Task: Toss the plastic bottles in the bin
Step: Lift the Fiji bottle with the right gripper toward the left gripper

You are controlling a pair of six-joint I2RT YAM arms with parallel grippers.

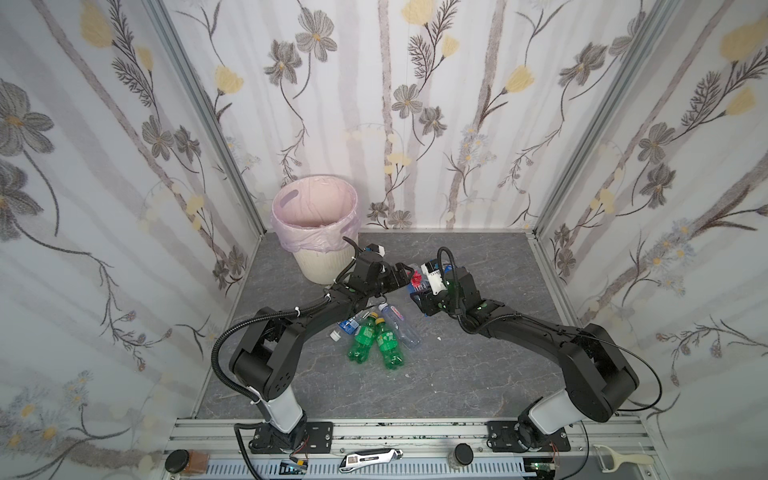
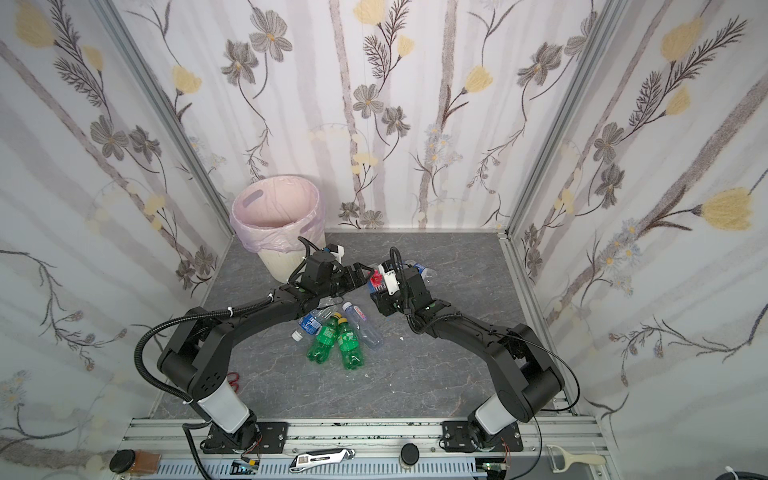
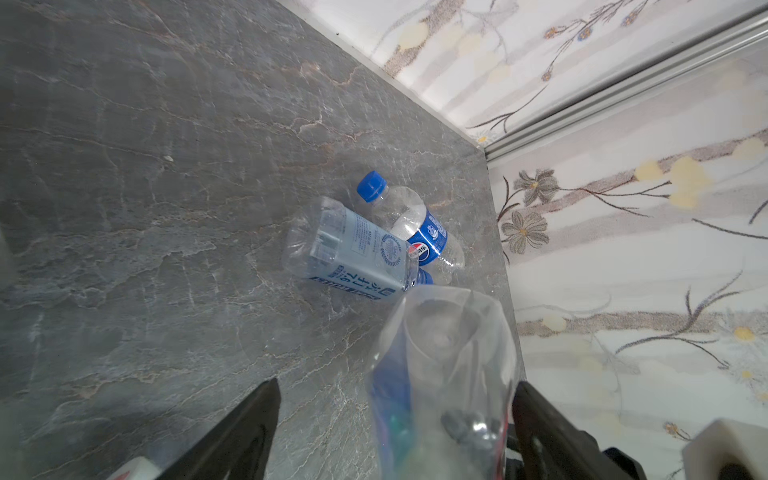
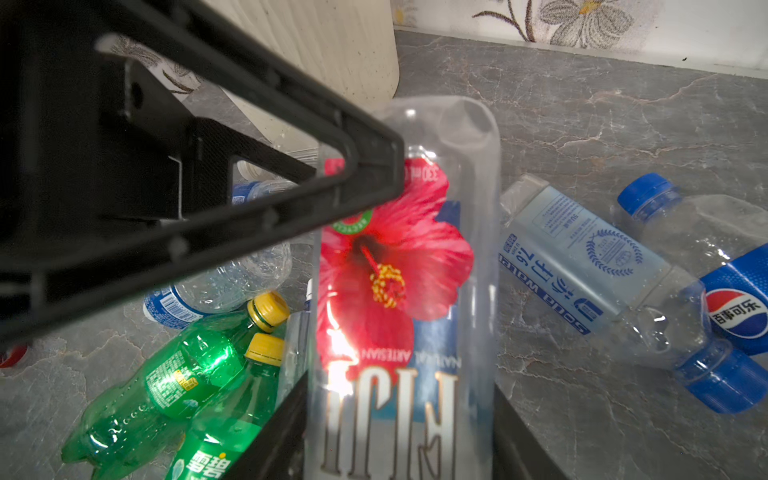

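— What is the right hand (image 4: 401, 386) doing?

— It is squeezed tight on the flower bottle (image 4: 395, 257), down near the cap end. The bottle is up in the air, not on the counter (image 1: 457, 374).

— Which way does the bottle point?

— Its long side runs straight out from the right hand. The flat bottom is the far end.

— And the left hand (image 3: 395, 388)?

— It is at that far end, side-on, across the bottle. Its fingers (image 3: 540, 424) are apart, one on each side. One is just beside the bottle. The other has a gap.

— So who has the bottle?

— Only the right hand, I think. The left hand has to close before the right one lets go, or the bottle may drop.

— Where is the bin (image 1: 313, 266)?

— In the back left corner of the counter, just behind the left arm (image 1: 291, 328). The left hand is nearer to it, so this looks like a pass.

— Any more bottles?

— Yes. Two green bottles (image 1: 362, 337) lie in the middle of the counter with some clear ones. A pale blue bottle (image 3: 353, 245) and a blue-cap bottle (image 3: 415, 224) lie touching, just past the right hand, toward the back edge.
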